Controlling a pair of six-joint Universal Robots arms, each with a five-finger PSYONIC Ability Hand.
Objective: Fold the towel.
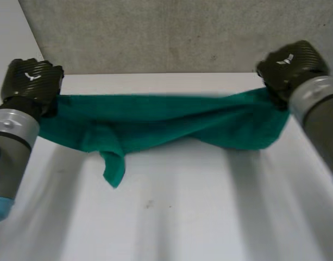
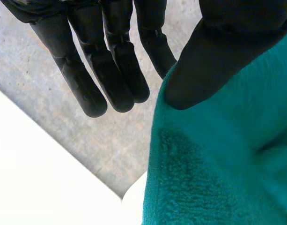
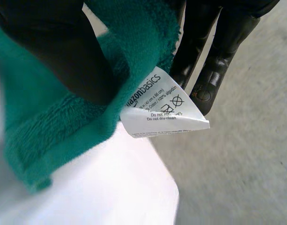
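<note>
A green towel (image 1: pixel 166 122) hangs stretched between my two hands above the white table (image 1: pixel 182 217), sagging in the middle with one flap drooping lower on the left. My left hand (image 1: pixel 33 81) holds the towel's left end. In the left wrist view its thumb (image 2: pixel 218 47) presses onto the towel (image 2: pixel 218 164) while the other fingers (image 2: pixel 110 70) stay straight beside the edge. My right hand (image 1: pixel 291 65) holds the right end. In the right wrist view its thumb (image 3: pixel 49 47) pinches the towel (image 3: pixel 63 136) at the corner with the white care label (image 3: pixel 162 108).
A grey floor (image 1: pixel 155 32) lies beyond the table's far edge, just behind both hands. The white tabletop (image 3: pixel 124 187) stretches out bare below the hanging towel.
</note>
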